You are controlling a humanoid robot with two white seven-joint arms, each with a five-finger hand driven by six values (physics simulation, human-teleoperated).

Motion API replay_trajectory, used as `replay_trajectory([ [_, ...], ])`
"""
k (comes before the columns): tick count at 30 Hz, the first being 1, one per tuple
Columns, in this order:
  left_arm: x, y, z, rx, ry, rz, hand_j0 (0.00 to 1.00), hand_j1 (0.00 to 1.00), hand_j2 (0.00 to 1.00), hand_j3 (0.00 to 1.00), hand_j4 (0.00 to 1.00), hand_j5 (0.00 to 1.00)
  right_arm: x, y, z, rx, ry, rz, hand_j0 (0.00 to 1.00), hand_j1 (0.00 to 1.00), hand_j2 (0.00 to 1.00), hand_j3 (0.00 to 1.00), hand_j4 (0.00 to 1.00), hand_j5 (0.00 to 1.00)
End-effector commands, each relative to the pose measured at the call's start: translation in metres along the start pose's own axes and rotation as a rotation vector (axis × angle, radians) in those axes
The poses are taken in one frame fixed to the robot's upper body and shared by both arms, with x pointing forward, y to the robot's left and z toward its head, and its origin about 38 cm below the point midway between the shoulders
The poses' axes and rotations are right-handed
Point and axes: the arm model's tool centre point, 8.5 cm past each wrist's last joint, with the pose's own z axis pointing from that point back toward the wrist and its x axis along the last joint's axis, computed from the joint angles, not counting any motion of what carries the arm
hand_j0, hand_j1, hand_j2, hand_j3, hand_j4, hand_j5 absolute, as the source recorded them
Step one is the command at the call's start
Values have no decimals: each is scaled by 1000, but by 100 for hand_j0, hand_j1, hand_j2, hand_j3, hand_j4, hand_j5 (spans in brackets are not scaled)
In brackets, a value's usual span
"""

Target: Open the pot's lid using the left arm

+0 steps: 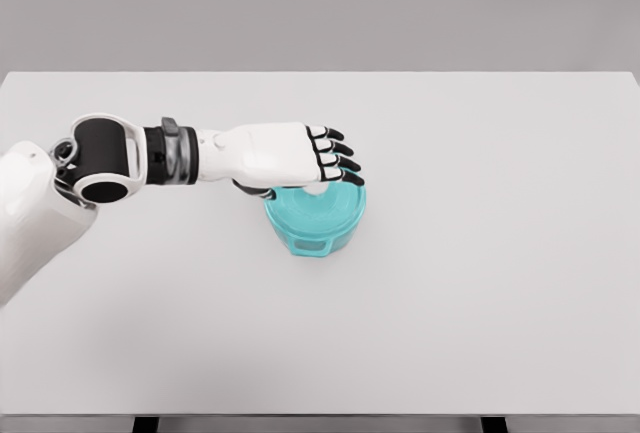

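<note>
Teal pot (312,225) on table (480,253), lid on, left hand (290,153) over it

One pot (312,223), one table (480,253)

A: Looking down on a white table (480,283). Left arm (110,158) coming in from the lower left, reaching rightward across the surface.

B: Left hand (285,153)?

A: Hovering palm-down over a teal pot (315,223), covering its rear part. Fingers (335,158) bending down over the top, black-tipped, seeming to be closing on a pale knob at the lid's centre; contact hard to confirm.

B: Lid (320,203)?

A: Sitting on the pot, looking level. Pot standing upright near mid-table.
</note>
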Motion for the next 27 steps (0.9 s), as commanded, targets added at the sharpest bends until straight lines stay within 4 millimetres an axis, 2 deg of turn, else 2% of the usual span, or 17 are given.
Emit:
replay_trajectory([
  [1,-5,-8,-2,-22,15,16,98,98,98,98,98,98,0,0,0,0,0,-1,100,100,100,100,100,100],
  [9,-7,-13,-2,-35,20,21,95,95,95,95,95,95,0,0,0,0,-2,-1,100,100,100,100,100,100],
  [24,-12,-4,0,-26,28,6,95,95,95,95,95,95,0,0,0,0,0,-1,100,100,100,100,100,100],
  [27,-8,1,-7,-10,13,4,95,95,95,95,95,95,0,0,0,0,0,-1,100,100,100,100,100,100],
])
